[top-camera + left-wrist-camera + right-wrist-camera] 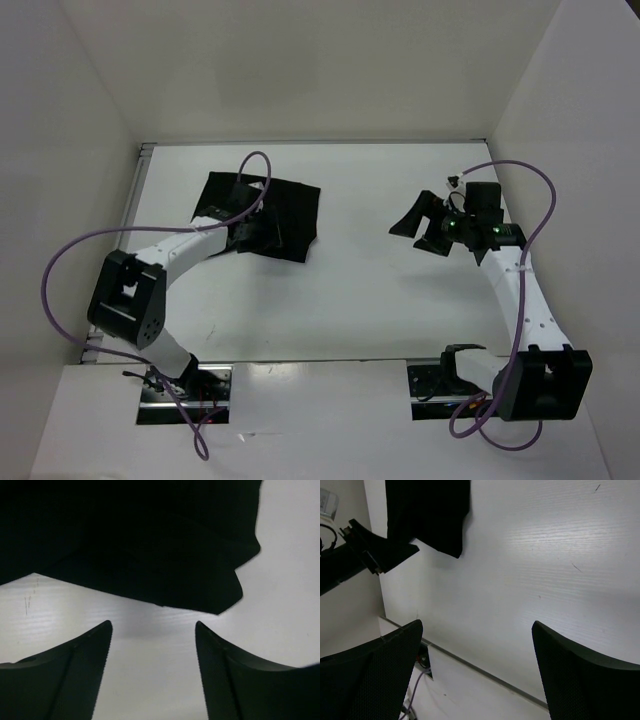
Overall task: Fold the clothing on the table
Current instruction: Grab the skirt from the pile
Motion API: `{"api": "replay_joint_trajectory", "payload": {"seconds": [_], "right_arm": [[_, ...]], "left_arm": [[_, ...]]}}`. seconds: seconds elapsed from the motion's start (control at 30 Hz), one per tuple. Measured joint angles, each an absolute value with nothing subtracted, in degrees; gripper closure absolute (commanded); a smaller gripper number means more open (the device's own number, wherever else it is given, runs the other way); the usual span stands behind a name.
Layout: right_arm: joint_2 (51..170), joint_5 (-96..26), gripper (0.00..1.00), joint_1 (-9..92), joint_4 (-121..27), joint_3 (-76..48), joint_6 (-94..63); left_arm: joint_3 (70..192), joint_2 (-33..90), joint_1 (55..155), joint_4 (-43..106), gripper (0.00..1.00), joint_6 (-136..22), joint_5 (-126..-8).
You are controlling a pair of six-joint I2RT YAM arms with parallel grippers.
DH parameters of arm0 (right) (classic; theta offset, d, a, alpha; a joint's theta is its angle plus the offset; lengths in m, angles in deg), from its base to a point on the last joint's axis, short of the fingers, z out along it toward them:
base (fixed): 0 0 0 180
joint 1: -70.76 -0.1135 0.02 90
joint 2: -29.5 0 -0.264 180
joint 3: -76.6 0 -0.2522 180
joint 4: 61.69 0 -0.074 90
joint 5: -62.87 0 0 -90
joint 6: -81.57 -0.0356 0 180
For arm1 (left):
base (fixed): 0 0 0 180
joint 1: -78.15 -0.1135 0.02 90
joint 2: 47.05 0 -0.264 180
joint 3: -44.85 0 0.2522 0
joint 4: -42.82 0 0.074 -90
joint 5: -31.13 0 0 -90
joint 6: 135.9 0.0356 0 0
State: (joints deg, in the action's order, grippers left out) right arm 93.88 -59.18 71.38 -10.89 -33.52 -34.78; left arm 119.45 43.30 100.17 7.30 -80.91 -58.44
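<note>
One black piece of clothing [290, 215] is lying on one white desk [360, 300]. Two robot arms are standing at the near edge, the left arm [170, 250] and the right arm [525, 295]. Each arm is carrying two fingers, so four are showing in all: the left fingers [75, 670] and the right fingers [370, 675]. Two purple cables are looping around, the left cable [100, 236] and the right cable [552, 200]. Two metal plates are sitting under the arms, the left plate [218, 380] and the right plate [425, 385].
</note>
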Motion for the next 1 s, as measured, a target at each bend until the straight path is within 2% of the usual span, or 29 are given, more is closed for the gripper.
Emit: {"api": "replay_joint_trajectory", "payload": {"seconds": [0.07, 0.13, 0.47, 0.7, 0.87, 0.9, 0.93, 0.97, 1.0], "right_arm": [[93.8, -59.3, 0.06, 71.4, -10.8, -33.9, -34.8], [93.8, -59.4, 0.06, 71.4, -10.9, -33.9, -34.7], [91.3, -59.9, 0.06, 71.4, -10.8, -34.4, -34.3], [91.1, -60.7, 0.06, 71.4, -10.8, -34.7, -33.2], [91.1, -60.8, 0.06, 71.4, -10.6, -34.7, -32.3], [91.1, -60.8, 0.06, 71.4, -10.6, -34.7, -32.2], [91.1, -60.8, 0.06, 71.4, -10.5, -34.7, -32.1], [91.0, -60.8, 0.06, 71.4, -10.5, -34.7, -31.9], [91.0, -60.7, 0.06, 71.4, -10.3, -34.7, -31.7]], "left_arm": [[120.7, 46.3, 100.3, 7.8, 0.34, -83.0, -56.8], [121.4, 48.3, 100.5, 8.1, 0.36, -85.8, -54.9], [122.4, 49.6, 101.1, 9.8, 0.36, -98.8, -48.0], [127.0, 57.2, 101.5, 9.8, 0.37, -102.7, -47.2], [127.1, 59.9, 102.1, 9.9, 0.63, -105.2, -47.8], [127.1, 60.1, 102.2, 9.9, 0.84, -105.4, -47.9], [127.1, 60.4, 102.2, 10.0, 0.94, -106.2, -48.0], [127.1, 60.6, 102.3, 10.1, 1.00, -106.4, -48.1], [127.1, 60.8, 102.3, 10.2, 1.00, -106.5, -48.3]]}}
